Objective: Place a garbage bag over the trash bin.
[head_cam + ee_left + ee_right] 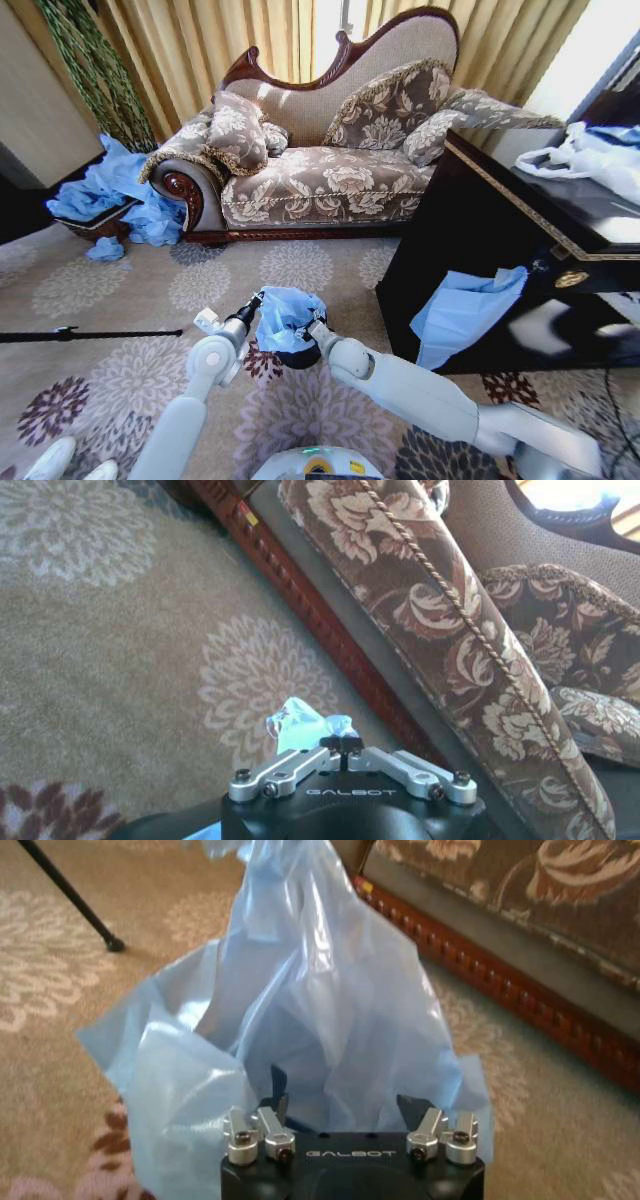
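The small black trash bin (299, 357) stands on the carpet just in front of me. The light-blue garbage bag (287, 312) is bunched over its top. My left gripper (256, 304) is at the bag's left edge. In the left wrist view this gripper (345, 744) is shut, pinching a small tuft of the bag (299, 721). My right gripper (313, 331) is at the bin's right side. In the right wrist view its fingers (278, 1096) stand wide apart, so the gripper (343, 1102) is open, and the bag (300, 1005) rises in front of it.
A floral sofa (320, 180) stands behind the bin. To the right is a black cabinet (480, 230) with a blue sheet (462, 310) hanging on it and white bags (590, 155) on top. A wicker basket (98, 225) holding blue bags sits far left. A black tripod leg (90, 334) lies along the carpet.
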